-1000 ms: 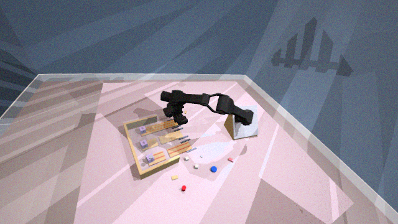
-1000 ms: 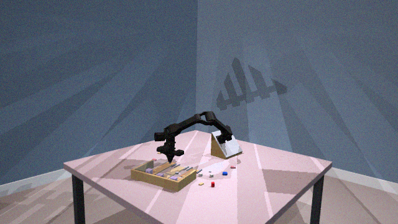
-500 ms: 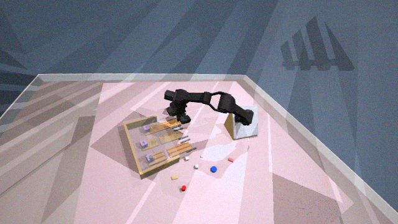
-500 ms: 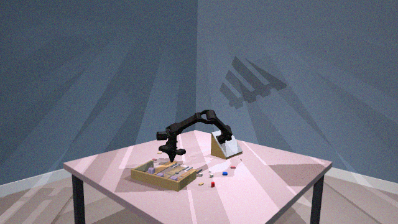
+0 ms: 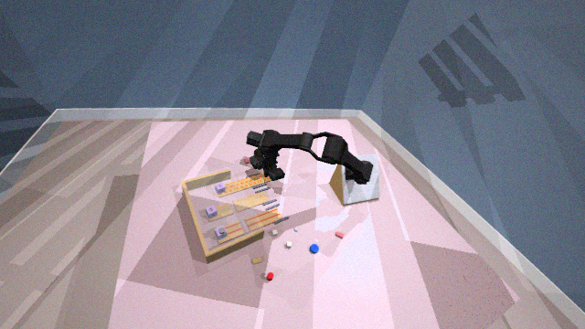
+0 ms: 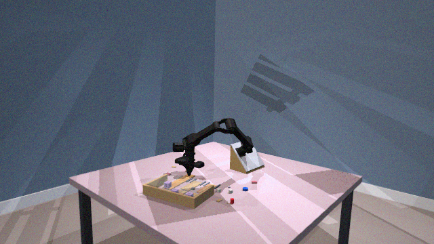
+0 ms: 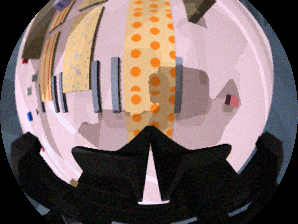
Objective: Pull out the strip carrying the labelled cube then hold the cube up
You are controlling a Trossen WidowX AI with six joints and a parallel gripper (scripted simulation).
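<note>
A wooden tray [image 5: 196,218] [image 6: 169,197] holds three strips, each with a purple cube at its far end. The orange dotted strip [image 5: 242,184] [image 7: 148,43] runs in one piece to its cube [image 5: 220,187] [image 6: 167,184]. The speckled yellow strip [image 5: 251,200] and the red-striped strip [image 5: 257,220] lie beside it with their cubes [image 5: 211,211] [image 5: 220,232]. My gripper [image 5: 272,175] [image 6: 189,173] [image 7: 149,128] is shut, its tips pointing down at the near end of the dotted strip. I see nothing between the fingers. The cubes' labels are too small to read.
Thin grey bars [image 5: 270,204] [image 7: 107,86] lie across the tray's open side. Small loose pieces lie on the table: a blue disc [image 5: 313,249], a red cylinder [image 5: 270,276], a pink block [image 5: 339,235], a white cube [image 5: 288,244]. The arm's wedge base [image 5: 361,192] stands to the right.
</note>
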